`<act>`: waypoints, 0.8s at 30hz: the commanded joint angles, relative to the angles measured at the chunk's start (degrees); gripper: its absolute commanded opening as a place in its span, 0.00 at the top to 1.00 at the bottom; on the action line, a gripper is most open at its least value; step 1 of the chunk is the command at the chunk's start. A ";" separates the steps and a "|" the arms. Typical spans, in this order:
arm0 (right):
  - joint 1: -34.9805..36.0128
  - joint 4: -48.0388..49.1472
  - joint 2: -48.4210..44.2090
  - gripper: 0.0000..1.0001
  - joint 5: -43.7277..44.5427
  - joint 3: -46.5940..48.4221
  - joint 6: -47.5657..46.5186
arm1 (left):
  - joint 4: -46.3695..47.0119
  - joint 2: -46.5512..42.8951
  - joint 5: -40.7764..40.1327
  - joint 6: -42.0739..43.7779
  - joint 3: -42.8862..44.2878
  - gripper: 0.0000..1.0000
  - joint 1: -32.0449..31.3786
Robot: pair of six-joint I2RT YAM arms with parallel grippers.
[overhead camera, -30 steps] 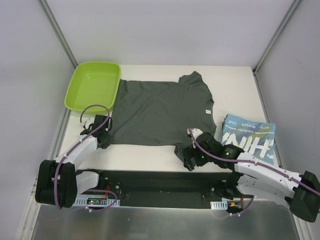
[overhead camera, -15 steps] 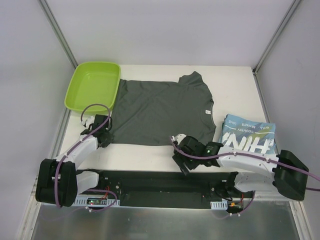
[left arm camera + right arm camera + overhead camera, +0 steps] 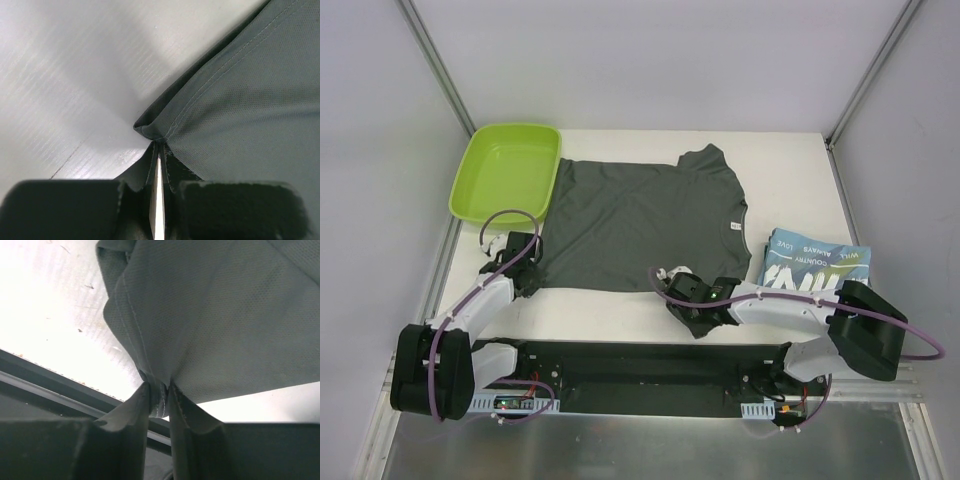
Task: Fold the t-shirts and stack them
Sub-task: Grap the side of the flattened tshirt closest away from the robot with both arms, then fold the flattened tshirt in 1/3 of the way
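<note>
The dark grey t-shirt [image 3: 640, 215] lies spread flat in the middle of the table, neck to the right. My left gripper [image 3: 530, 270] sits at its near left hem corner. In the left wrist view its jaws [image 3: 158, 146] are shut on that stitched corner of grey cloth [image 3: 240, 100]. My right gripper [image 3: 688, 298] is at the shirt's near sleeve. The right wrist view shows it [image 3: 159, 396] shut on a bunched fold of the sleeve hem [image 3: 210, 315]. The light blue t-shirt [image 3: 820, 272] with white lettering lies folded at the right, partly under the right arm.
A lime-green tray [image 3: 508, 170] stands at the back left, touching the grey shirt's far left edge. The black base rail [image 3: 640, 365] runs along the near edge, just below both grippers. Frame posts rise at both back corners.
The right gripper turned and lowered at the sleeve, and its jaws closed on the cloth. The left gripper finished closing on the hem corner and stayed in place.
</note>
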 commanded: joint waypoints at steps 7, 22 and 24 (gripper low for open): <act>0.35 -7.28 -4.65 0.99 -1.63 -1.22 4.63 | -1.86 -7.57 3.34 -0.19 -4.83 1.00 0.50; 1.76 -11.76 -23.56 0.99 -5.25 -5.01 5.33 | -11.18 -30.96 12.31 -1.77 -7.91 1.00 0.41; 1.32 -13.08 -23.83 1.00 -3.13 -3.78 4.19 | -11.18 -30.00 11.87 -1.77 -6.68 1.00 0.41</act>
